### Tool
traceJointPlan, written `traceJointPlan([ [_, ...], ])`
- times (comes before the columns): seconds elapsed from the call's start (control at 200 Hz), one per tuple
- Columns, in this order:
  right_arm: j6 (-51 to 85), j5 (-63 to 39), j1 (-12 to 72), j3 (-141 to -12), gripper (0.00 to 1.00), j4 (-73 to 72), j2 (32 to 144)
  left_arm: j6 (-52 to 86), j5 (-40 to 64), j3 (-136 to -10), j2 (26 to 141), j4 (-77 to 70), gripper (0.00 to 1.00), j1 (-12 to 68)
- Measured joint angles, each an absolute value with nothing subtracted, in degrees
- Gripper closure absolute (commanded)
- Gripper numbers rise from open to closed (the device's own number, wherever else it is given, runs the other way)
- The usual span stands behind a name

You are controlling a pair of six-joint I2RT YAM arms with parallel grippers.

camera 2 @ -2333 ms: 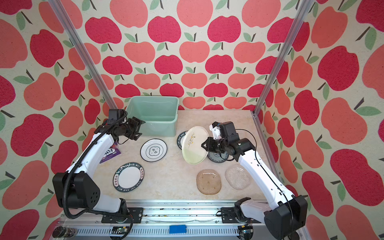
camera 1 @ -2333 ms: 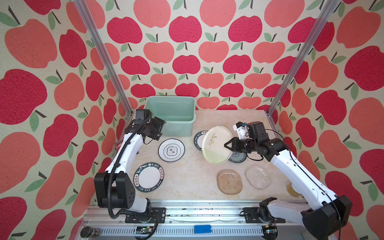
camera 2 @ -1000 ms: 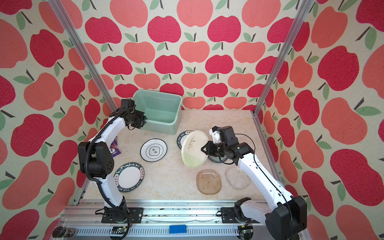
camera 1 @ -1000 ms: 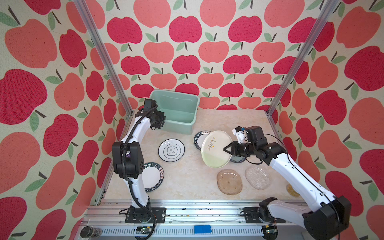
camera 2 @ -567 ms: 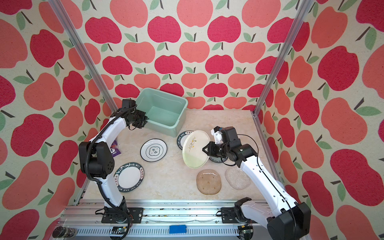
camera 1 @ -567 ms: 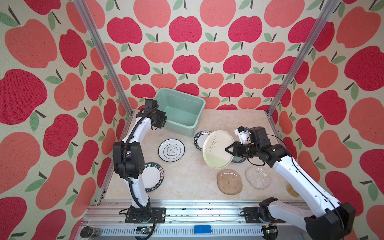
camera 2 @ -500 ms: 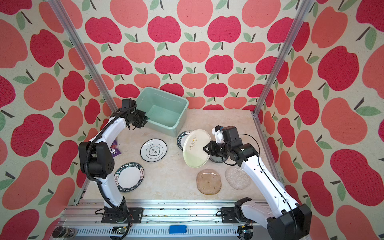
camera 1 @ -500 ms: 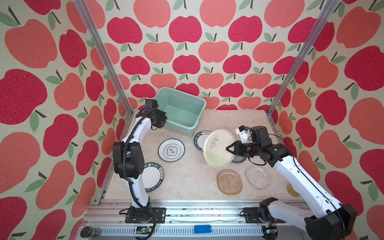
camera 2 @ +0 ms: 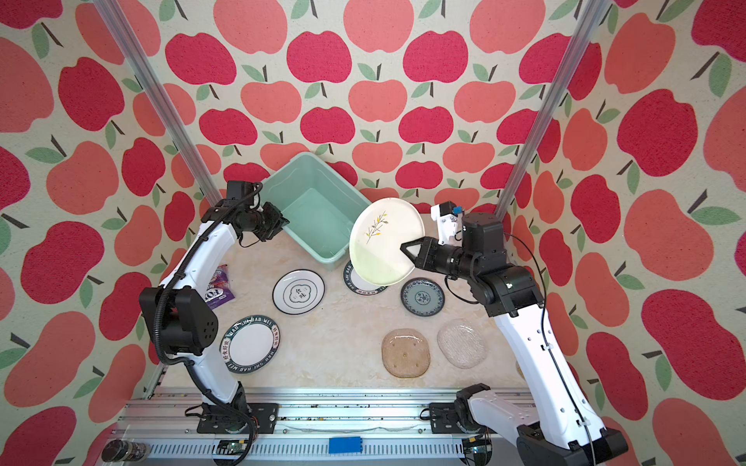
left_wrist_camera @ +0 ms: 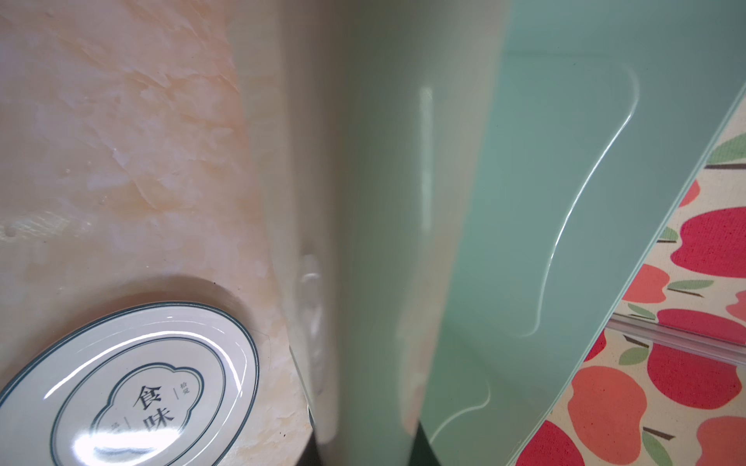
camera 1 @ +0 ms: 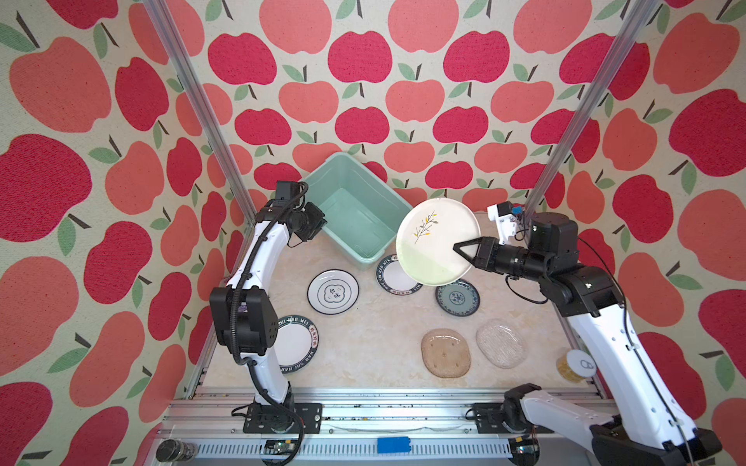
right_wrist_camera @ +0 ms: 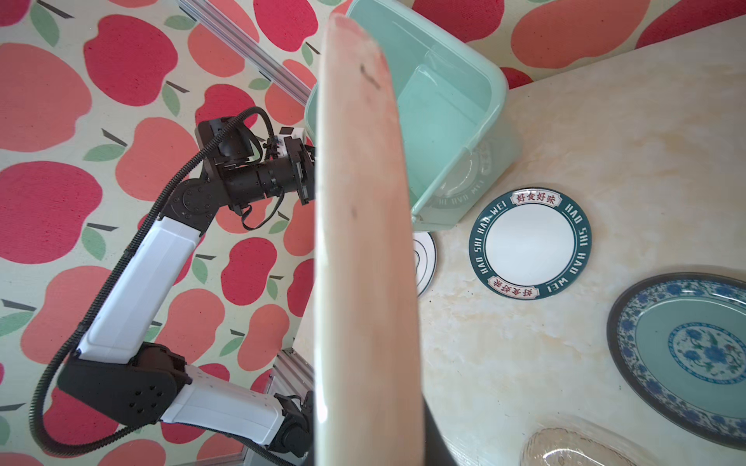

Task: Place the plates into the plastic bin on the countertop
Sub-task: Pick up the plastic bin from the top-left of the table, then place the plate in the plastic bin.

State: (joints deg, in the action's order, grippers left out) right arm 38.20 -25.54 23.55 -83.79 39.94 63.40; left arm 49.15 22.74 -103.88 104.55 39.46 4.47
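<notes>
The mint-green plastic bin (camera 1: 355, 210) (camera 2: 319, 210) stands turned cornerwise at the back of the countertop (camera 1: 375, 335). My left gripper (camera 1: 321, 222) (camera 2: 283, 224) (left_wrist_camera: 367, 452) is shut on the bin's left wall (left_wrist_camera: 383, 201). My right gripper (camera 1: 458, 248) (camera 2: 405, 248) is shut on the large pale-green leaf-sprig plate (camera 1: 432, 246) (camera 2: 379, 250) (right_wrist_camera: 363, 242), held tilted in the air beside the bin's right corner. On the counter lie an emblem plate (camera 1: 333, 291), two lettered-rim plates (camera 1: 296, 343) (camera 1: 393, 278), a teal floral plate (camera 1: 457, 298), a tan plate (camera 1: 446, 352) and a clear glass plate (camera 1: 500, 343).
A yellow can with a white lid (camera 1: 575, 365) stands at the right edge by the right arm. A purple candy bag (camera 2: 216, 286) lies at the left edge behind the left arm. Aluminium rails (camera 1: 363, 403) frame the front, and apple-patterned walls close in the other sides.
The left gripper has swung the bin further round, its near corner now pointing at the plates. The right gripper has lifted the leaf-sprig plate up and back, closer to the bin.
</notes>
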Motion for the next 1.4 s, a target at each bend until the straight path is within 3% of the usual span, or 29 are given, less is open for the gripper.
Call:
traceJointPlan([
  [0.205, 42.11, -27.0, 24.21, -87.11, 0.98, 36.91, 68.31, 43.77, 25.34, -109.89, 103.44, 44.73, 1.0, 6.7],
  [0.6, 42.87, -25.41, 28.45, -95.09, 0.98, 36.95, 75.35, 37.93, 27.07, -106.52, 93.86, 55.66, 1.0, 10.35],
  [0.885, 38.33, -20.27, 34.85, -102.39, 0.99, 40.88, 80.68, 35.79, 30.33, -97.71, 84.77, 61.08, 1.0, 13.28],
  [1.111, 30.98, -12.8, 40.84, -105.95, 0.99, 48.75, 86.13, 34.96, 30.92, -97.19, 84.25, 61.6, 1.0, 13.54],
  [1.401, 27.66, -6.59, 41.63, -105.95, 0.99, 54.3, 89.76, 34.98, 30.94, -97.19, 84.25, 61.19, 1.0, 13.56],
])
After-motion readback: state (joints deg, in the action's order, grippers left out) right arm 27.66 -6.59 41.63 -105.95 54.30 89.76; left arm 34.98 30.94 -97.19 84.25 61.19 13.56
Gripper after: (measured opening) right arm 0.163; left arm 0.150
